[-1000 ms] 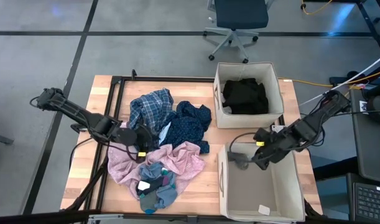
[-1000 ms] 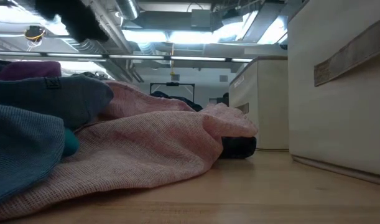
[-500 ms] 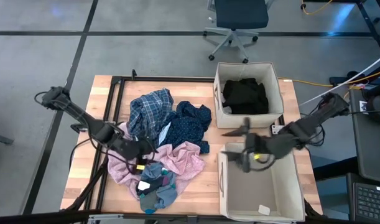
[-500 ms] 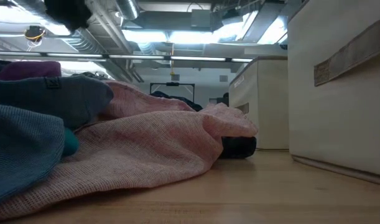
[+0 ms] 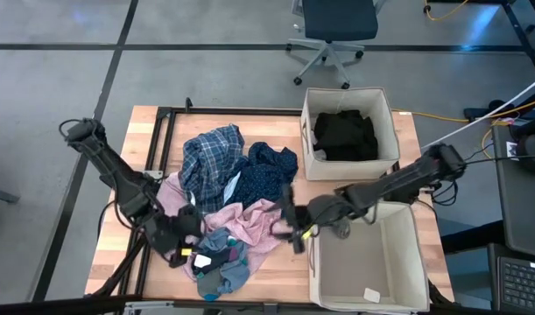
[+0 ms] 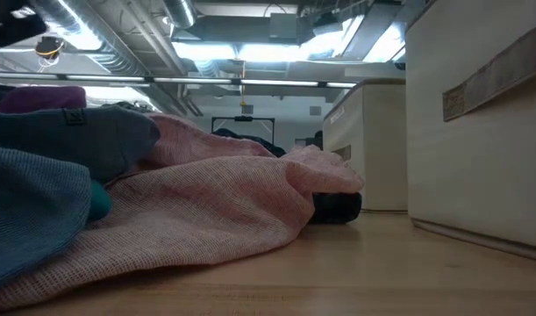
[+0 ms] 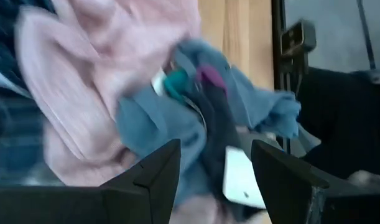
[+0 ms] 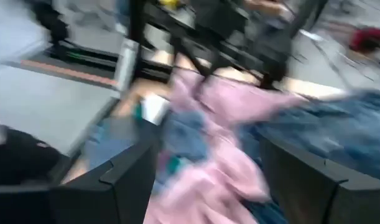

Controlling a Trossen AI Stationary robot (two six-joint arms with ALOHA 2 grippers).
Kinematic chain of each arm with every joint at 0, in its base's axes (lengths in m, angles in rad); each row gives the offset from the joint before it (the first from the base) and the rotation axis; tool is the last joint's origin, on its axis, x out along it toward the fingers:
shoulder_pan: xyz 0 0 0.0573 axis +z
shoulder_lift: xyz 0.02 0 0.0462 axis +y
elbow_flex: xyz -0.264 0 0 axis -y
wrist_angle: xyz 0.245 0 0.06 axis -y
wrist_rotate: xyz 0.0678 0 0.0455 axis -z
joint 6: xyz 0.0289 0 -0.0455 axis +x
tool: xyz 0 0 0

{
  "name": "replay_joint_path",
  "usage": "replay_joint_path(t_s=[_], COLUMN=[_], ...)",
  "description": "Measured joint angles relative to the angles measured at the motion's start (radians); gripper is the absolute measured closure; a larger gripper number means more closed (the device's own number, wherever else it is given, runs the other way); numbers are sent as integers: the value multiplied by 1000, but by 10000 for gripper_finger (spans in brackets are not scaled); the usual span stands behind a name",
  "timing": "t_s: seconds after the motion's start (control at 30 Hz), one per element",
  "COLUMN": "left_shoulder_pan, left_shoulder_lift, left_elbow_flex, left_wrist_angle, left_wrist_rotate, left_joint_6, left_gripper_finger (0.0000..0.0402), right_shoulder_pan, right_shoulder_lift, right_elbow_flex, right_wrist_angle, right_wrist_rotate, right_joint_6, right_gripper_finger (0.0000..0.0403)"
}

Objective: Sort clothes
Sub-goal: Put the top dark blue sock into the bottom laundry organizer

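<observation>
Clothes (image 5: 232,206) heaped; I see both end effectors, left (image 5: 181,248) and right (image 5: 289,229), spread, empty, converging on pile. Collision or tangled double-grab risk.

The wooden desk (image 5: 127,175) carries a heap of clothes (image 5: 228,201) on its left half and two beige fabric bins (image 5: 348,131) (image 5: 368,262) on its right.

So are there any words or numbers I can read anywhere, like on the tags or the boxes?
None can be read.
White tag on the grey-teal clothes: looks blank, blurred.
White tag seen from above: too small to read.
Label strip on the near bin: no letters show.
White slip inside that bin: too small to read.
</observation>
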Motion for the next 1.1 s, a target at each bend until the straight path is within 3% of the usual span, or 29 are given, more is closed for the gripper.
replay_joint_path(t_s=[0.13, 0.47, 0.77, 1.1], left_shoulder_pan=[-65, -188, -192, -170], left_shoulder_lift=[50, 203, 313, 324], left_elbow_flex=[0, 0, 0, 0], left_wrist_angle=[1, 79, 117, 120], left_wrist_rotate=[1, -44, -102, -140], left_joint_6=[-93, -183, -153, -117], left_gripper_finger=[215, 215, 215, 215], right_shoulder_pan=[5, 2, 2, -26], right_shoulder_lift=[106, 360, 550, 681], right_elbow_flex=[36, 273, 383, 384], right_wrist_angle=[117, 35, 66, 133], right_wrist_rotate=[-73, -102, -113, -48], right_joint_6=[-27, -26, -29, 61], right_gripper_finger=[123, 123, 123, 123])
